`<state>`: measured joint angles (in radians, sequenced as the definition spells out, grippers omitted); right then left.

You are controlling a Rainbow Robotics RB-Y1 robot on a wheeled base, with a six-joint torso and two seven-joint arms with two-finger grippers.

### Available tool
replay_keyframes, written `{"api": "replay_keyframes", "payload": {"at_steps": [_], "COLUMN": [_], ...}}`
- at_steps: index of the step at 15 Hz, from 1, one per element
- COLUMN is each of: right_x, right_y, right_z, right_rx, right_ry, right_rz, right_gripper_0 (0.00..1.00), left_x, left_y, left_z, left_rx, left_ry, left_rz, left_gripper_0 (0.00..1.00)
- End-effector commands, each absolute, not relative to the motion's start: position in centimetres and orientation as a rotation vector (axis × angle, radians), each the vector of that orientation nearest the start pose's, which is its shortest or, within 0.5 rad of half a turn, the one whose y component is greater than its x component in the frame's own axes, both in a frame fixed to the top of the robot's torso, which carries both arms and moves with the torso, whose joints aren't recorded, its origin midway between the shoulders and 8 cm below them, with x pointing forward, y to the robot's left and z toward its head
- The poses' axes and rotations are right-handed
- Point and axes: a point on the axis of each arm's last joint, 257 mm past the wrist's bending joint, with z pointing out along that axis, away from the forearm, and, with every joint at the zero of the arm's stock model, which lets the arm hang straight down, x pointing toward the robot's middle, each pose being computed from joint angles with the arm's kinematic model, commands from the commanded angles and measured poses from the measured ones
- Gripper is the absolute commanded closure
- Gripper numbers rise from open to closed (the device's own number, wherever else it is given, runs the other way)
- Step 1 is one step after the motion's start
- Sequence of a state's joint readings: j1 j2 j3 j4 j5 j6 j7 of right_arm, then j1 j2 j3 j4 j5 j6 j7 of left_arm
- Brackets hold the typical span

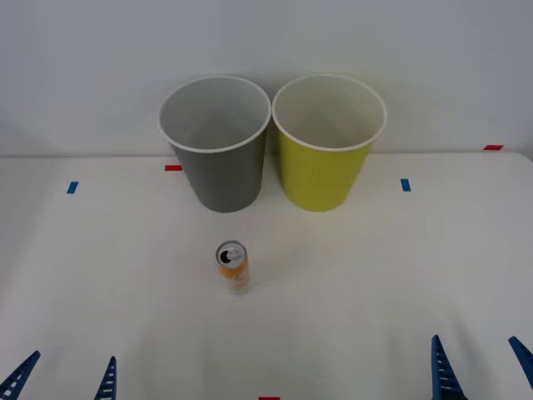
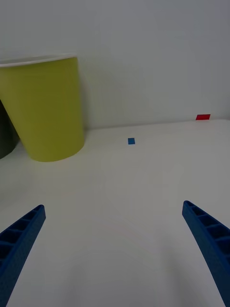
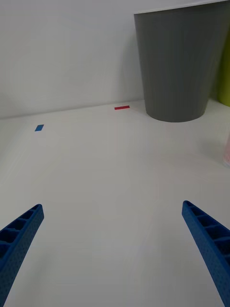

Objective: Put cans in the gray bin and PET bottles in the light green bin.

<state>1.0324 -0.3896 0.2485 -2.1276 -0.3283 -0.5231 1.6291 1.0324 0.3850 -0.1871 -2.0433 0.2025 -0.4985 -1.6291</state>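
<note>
A slim orange-and-white can (image 1: 234, 267) stands upright on the white table, in front of the gray bin (image 1: 216, 146). The light green bin (image 1: 327, 146) stands just right of the gray one, both at the back of the table. In the left wrist view the gray bin (image 3: 178, 62) is close and a sliver of the can (image 3: 226, 151) shows at the edge. The right wrist view has the light green bin (image 2: 45, 108). My left gripper (image 1: 62, 379) is open at the front left edge. My right gripper (image 1: 481, 367) is open at the front right edge. Both are far from the can.
Small blue tape marks (image 1: 72, 187) (image 1: 405, 185) and red tape marks (image 1: 173, 167) (image 1: 493, 147) lie on the table. A white wall rises right behind the bins. Open table surface lies around the can.
</note>
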Motion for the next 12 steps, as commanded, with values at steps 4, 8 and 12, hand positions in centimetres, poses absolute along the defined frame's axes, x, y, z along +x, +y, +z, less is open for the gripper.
{"api": "replay_keyframes", "payload": {"at_steps": [4, 8, 12], "right_x": [24.32, 24.32, 24.32], "right_y": [-27.05, -27.05, -27.05], "right_z": [-22.76, -22.76, -22.76], "right_rx": [0.059, 0.059, 0.059], "right_ry": [1.567, 1.567, 1.567], "right_rz": [0.058, 0.058, 0.058], "right_gripper_0": [0.01, 0.01, 0.01], "left_x": [23.17, 23.17, 23.17], "left_y": [28.74, 28.74, 28.74], "left_z": [-26.46, -26.46, -26.46], "left_rx": [0.088, 0.088, 0.088], "left_ry": [1.655, 1.655, 1.655], "left_rz": [0.063, 0.063, 0.063], "left_gripper_0": [0.0, 0.0, 0.0]}}
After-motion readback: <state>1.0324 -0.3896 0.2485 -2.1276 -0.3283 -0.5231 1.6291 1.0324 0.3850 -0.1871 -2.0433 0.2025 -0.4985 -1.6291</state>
